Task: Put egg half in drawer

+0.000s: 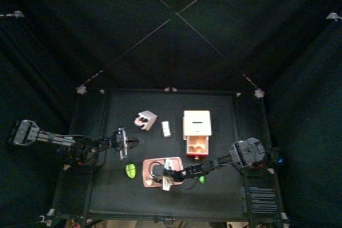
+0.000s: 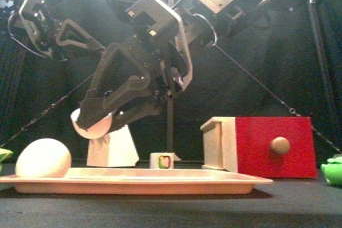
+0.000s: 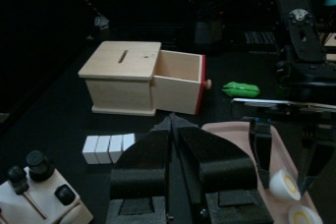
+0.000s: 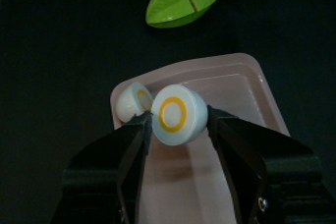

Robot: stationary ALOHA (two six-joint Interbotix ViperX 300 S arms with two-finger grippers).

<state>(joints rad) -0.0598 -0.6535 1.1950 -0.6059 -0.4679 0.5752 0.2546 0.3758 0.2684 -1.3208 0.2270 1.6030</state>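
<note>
Two egg halves are in view, one on the pink board (image 4: 250, 81) and one held above it. One egg half (image 4: 175, 114), white with a yellow ring, sits between the jaws of my right gripper (image 4: 178, 130), which grips it and holds it up. The other egg half (image 4: 130, 100) rests just beside it. From the front, an egg half (image 2: 43, 158) rests on the board's left end, below the right gripper (image 2: 104, 122). The drawer (image 3: 138, 76) is a tan box with its reddish compartment (image 3: 184, 76) pulled out. My left gripper (image 3: 178, 125) is shut, holds nothing, and hovers left of the board.
A bright green piece (image 4: 184, 0) lies on the table just off the board. A row of small white blocks (image 3: 112, 147) sits beside the drawer. A white block with black knobs (image 3: 39, 189) stands close to the left arm.
</note>
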